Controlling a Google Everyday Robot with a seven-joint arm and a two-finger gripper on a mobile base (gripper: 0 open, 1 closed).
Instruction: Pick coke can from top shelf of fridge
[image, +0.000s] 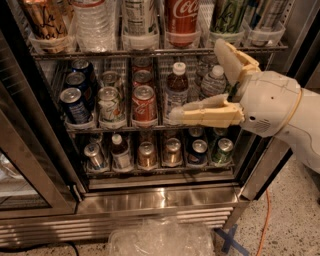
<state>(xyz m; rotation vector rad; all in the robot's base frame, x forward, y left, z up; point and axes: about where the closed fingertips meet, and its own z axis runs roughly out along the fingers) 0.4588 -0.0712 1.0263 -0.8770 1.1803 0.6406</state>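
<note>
Two fingers spread wide and holding nothing, our gripper (196, 80) hangs before the middle shelf (115, 129) of the fridge (150, 200); we judge this the approach. The coke can (181, 17), red with white script and its silver lid in view, stands upright on the same shelf. Next we must reach in.

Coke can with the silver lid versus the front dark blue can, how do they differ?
The coke can is red; the dark blue can is blue. The coke can heads the third row from the left; the dark blue can heads the leftmost. The open hand hovers just right of the coke can, farther from the dark blue can. Both stand upright, silver-lidded, on one wire shelf.
</note>
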